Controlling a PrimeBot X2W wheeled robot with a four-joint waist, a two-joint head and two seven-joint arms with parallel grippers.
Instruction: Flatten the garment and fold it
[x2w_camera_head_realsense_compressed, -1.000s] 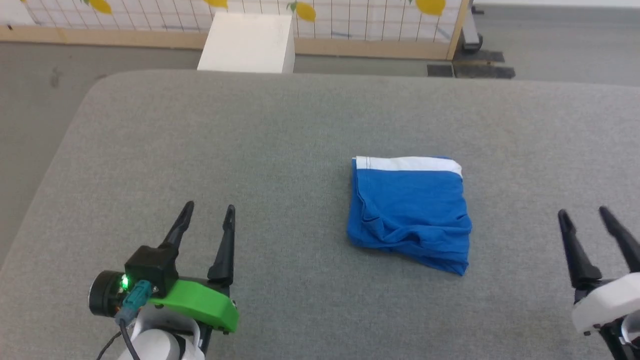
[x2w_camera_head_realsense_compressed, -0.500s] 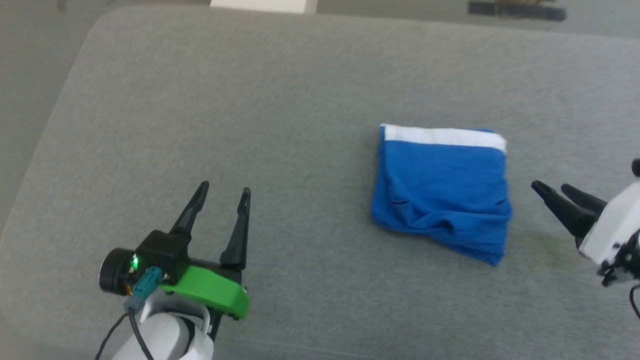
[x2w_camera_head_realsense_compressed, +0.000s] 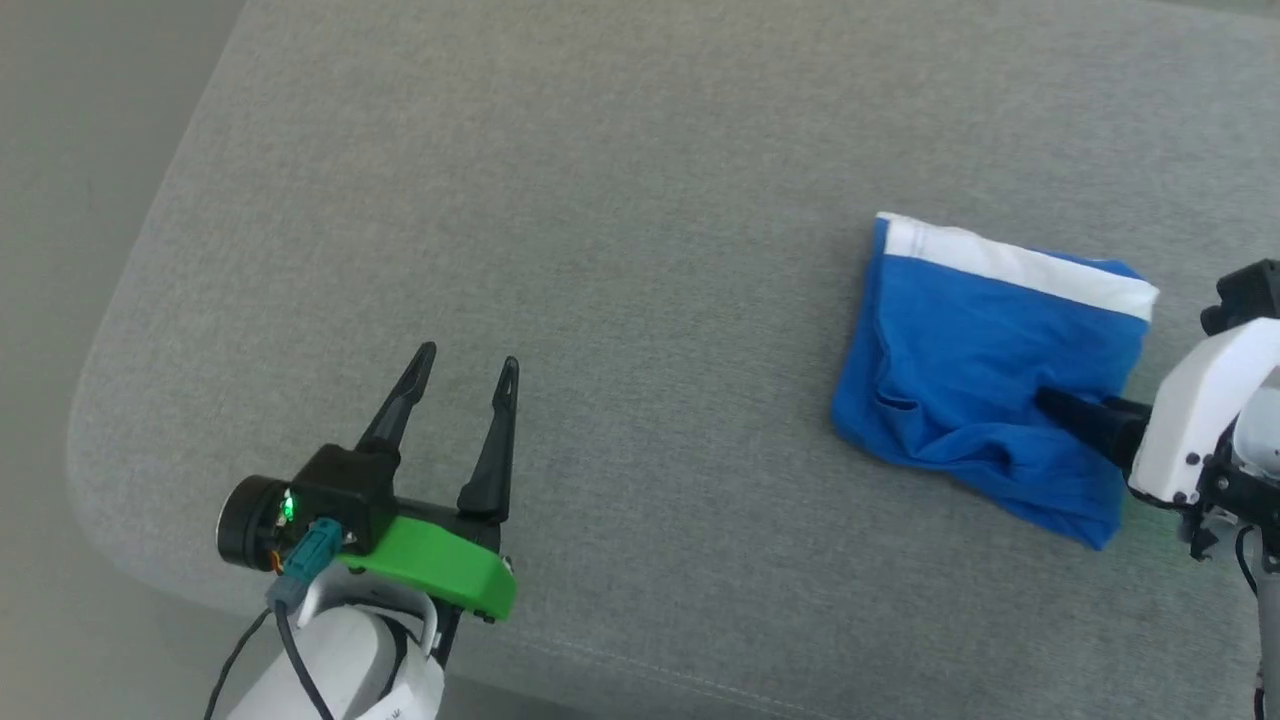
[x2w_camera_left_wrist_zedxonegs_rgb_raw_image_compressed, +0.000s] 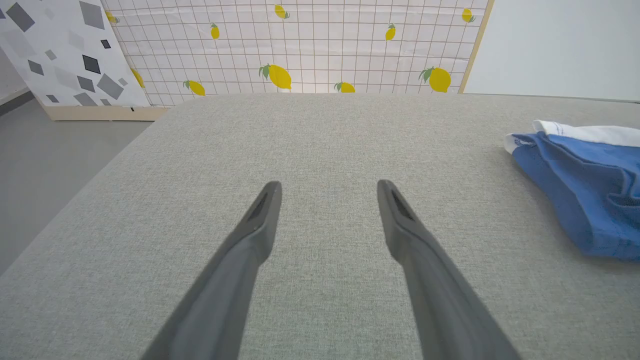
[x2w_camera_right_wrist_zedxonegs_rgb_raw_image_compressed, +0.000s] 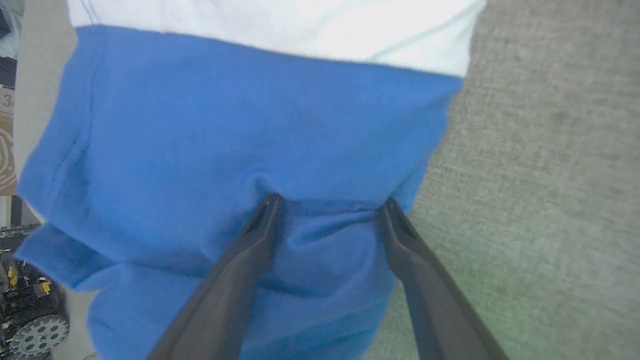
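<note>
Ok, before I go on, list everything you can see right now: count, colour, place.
garment: one, bright blue with a white waistband, lying rumpled on the right part of the padded surface
padded surface: one, grey, under everything
floor: grey, beyond the surface's left edge
lemon-print panel: one, white grid with yellow lemons, behind the far edge
geometric-print panel: one, white with grey shapes, left of the lemon panel
toothed wheel: one, grey, off the surface among blurred clutter
left gripper: dark fingers, green bracket, open, over bare surface, apart from the garment
right gripper: dark fingers, white housing, open, tips on the garment's blue fabric
</note>
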